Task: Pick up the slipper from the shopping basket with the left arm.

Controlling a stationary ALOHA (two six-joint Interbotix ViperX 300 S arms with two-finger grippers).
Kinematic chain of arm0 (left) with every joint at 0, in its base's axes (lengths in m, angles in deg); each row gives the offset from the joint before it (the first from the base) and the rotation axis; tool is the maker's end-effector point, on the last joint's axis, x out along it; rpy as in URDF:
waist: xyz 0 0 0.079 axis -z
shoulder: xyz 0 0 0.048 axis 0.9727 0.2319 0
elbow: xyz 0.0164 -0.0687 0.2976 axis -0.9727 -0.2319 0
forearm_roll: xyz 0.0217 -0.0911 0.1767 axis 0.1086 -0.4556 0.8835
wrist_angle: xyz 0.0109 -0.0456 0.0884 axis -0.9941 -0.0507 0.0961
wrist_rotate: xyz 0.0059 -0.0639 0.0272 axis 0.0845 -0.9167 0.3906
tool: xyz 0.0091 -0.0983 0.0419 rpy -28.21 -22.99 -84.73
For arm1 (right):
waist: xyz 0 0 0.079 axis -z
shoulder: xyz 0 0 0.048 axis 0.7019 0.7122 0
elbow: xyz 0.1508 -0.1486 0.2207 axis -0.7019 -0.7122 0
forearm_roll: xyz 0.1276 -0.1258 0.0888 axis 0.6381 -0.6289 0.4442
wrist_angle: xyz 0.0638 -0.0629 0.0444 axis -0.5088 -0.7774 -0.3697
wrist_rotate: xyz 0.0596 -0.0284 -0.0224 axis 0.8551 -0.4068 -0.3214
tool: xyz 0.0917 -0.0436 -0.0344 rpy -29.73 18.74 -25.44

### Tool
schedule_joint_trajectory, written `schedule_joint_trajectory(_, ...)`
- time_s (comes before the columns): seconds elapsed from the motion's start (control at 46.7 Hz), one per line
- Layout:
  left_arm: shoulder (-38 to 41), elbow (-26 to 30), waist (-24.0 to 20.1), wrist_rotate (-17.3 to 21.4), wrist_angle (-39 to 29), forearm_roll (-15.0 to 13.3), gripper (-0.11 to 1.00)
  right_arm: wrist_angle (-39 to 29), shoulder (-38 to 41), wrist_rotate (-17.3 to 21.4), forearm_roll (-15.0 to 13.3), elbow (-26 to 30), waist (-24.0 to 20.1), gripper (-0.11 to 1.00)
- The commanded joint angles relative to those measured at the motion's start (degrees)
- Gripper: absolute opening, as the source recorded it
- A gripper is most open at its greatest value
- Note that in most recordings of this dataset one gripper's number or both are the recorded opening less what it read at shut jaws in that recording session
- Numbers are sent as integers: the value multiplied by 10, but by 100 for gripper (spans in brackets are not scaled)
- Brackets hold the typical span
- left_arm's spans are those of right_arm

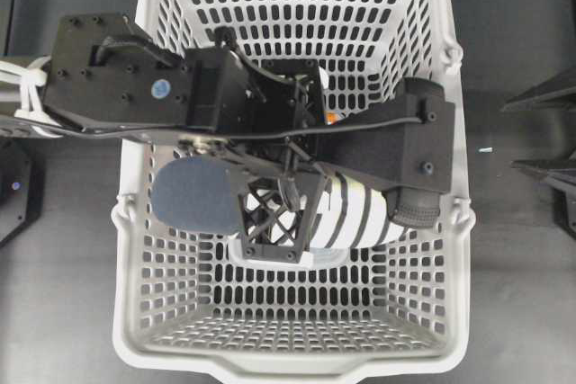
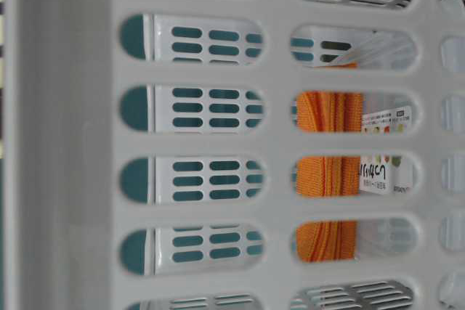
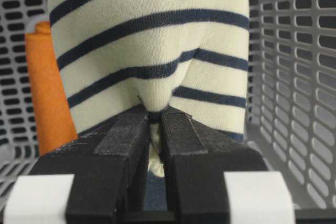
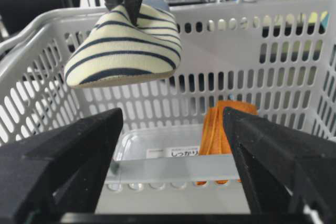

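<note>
The slipper (image 3: 152, 51), cream with navy stripes, hangs pinched at its upper between the pads of my left gripper (image 3: 155, 116), which is shut on it. In the overhead view the slipper (image 1: 360, 213) lies across the middle of the shopping basket (image 1: 135, 330), navy heel to the left, under the left gripper (image 1: 286, 213). The right wrist view has the slipper (image 4: 123, 45) in the air, clear of the basket floor (image 4: 294, 61). My right gripper (image 4: 173, 145) stands open outside the basket's near rim, holding nothing.
An orange folded cloth (image 4: 226, 124) leans upright on the basket floor beside a clear plastic container (image 4: 157, 150) with a label. The cloth (image 2: 327, 172) also shows through the wall slots at table level. Dark table surrounds the basket.
</note>
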Motion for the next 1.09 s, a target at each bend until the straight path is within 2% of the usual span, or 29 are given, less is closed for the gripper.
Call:
schedule_joint_trajectory(0.0, -9, 13, 1, 0, 0, 3, 5, 6, 4, 1, 2, 7, 1, 74)
schedule_joint_trajectory(1.07, -4, 13, 0, 0, -10, 2, 5, 11, 4, 1, 2, 6, 1, 74)
